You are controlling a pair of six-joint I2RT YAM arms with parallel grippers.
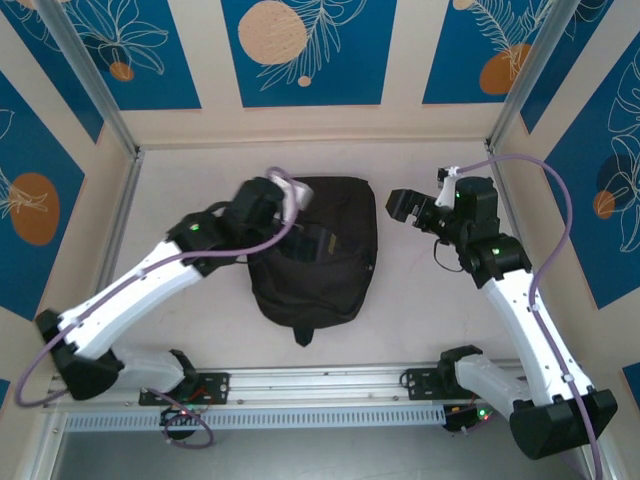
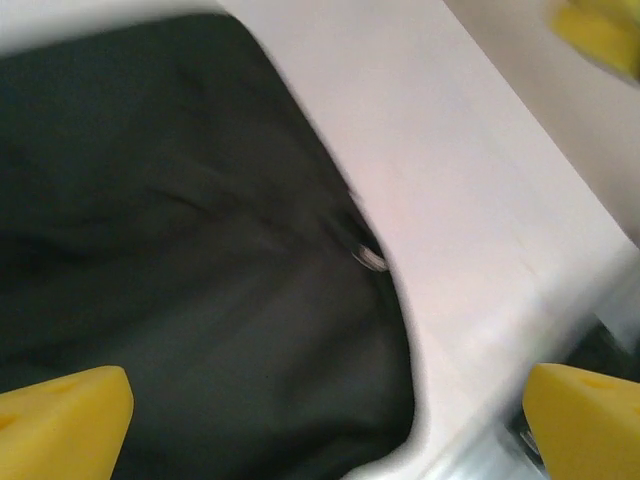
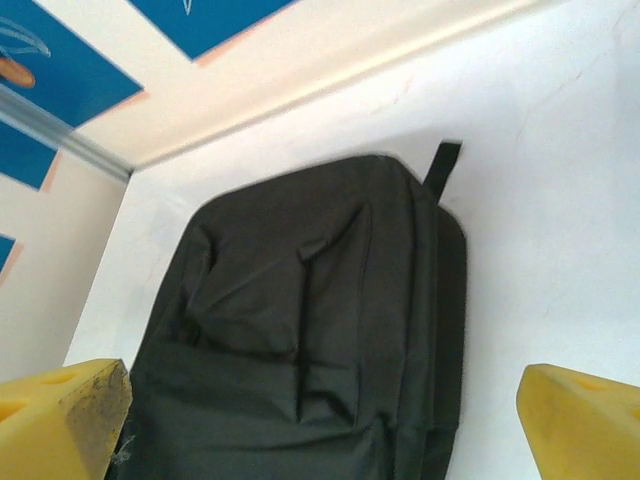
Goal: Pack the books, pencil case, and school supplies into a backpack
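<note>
The black backpack [image 1: 318, 255] lies flat and closed in the middle of the white table. My left gripper [image 1: 292, 203] hangs over its top-left corner. In the left wrist view that gripper [image 2: 325, 430] is open, its yellow fingertips [image 2: 60, 420] wide apart over blurred black fabric [image 2: 180, 260], with a small metal zip pull [image 2: 370, 257] at the bag's edge. My right gripper [image 1: 402, 207] stands open to the right of the bag, apart from it. In the right wrist view it [image 3: 320, 425] faces the backpack [image 3: 310, 330] and its carry loop [image 3: 442, 165]. The books and school supplies are out of view.
Walls with blue panels [image 1: 300, 45] close in the table at the back and both sides, with aluminium posts [image 1: 95, 85] in the corners. A metal rail [image 1: 320, 385] carrying the arm bases runs along the near edge. Bare table [image 1: 190, 180] lies around the bag.
</note>
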